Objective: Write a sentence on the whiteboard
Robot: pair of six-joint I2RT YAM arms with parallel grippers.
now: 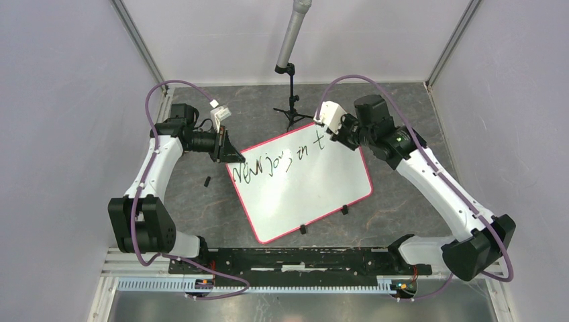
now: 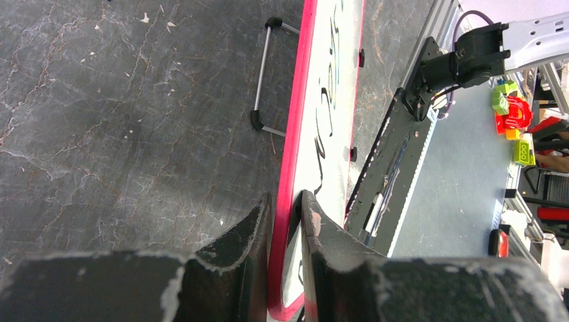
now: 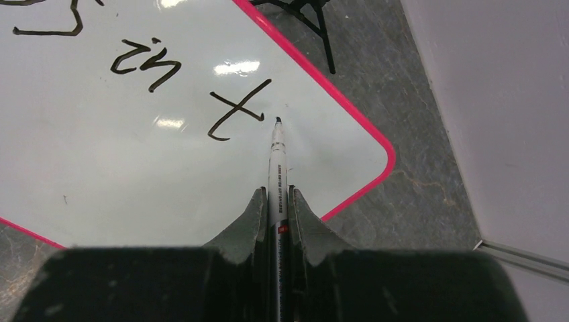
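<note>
The whiteboard (image 1: 308,191) lies tilted on the dark table, white with a pink rim. The sentence (image 1: 275,163) runs in black along its upper part and ends in "in" (image 3: 144,64) and a "t" (image 3: 235,111). My left gripper (image 1: 226,153) is shut on the board's left corner, one finger on either side of the pink rim (image 2: 292,147). My right gripper (image 3: 277,196) is shut on a grey marker (image 3: 277,164). The marker's black tip sits at the board's surface just right of the "t", near the top right corner.
A black tripod stand (image 1: 292,100) with a grey pole stands just behind the board. A small black piece (image 1: 208,181) lies on the table left of the board. Two black clips (image 1: 344,210) sit on the board's near edge. A metal leg of the board's stand shows beside the rim.
</note>
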